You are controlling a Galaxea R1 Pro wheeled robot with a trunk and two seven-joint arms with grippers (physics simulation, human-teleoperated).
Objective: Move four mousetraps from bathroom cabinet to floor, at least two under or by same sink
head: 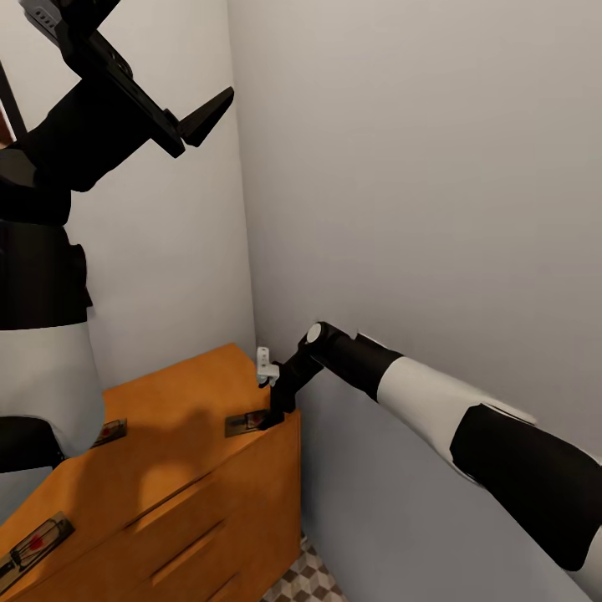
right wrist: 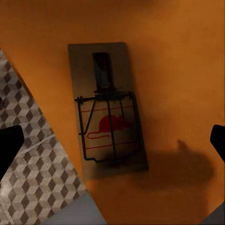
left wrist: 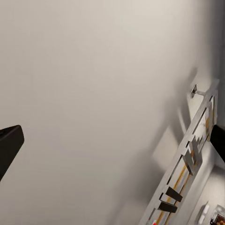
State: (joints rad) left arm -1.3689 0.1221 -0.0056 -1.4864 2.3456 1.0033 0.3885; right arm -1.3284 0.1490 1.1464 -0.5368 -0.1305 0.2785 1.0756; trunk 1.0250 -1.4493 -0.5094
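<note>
Three mousetraps lie on top of the orange-brown cabinet (head: 180,493): one (head: 247,424) near its far right corner, one (head: 109,432) further left, one (head: 33,543) near the front left. My right gripper (head: 272,415) hangs just above the corner one. In the right wrist view this mousetrap (right wrist: 108,110), with wire bar and red mouse print, lies between the spread fingertips (right wrist: 9,145) of the open right gripper (right wrist: 112,143). My left gripper (head: 192,125) is raised high by the wall, open and empty (left wrist: 115,143).
Grey walls meet in a corner right behind the cabinet. A small white fitting (head: 266,365) sits on my right wrist by the cabinet's far corner. Cube-patterned floor tiles (head: 309,581) show beside the cabinet (right wrist: 33,159). A metal rail (left wrist: 187,164) runs along the wall.
</note>
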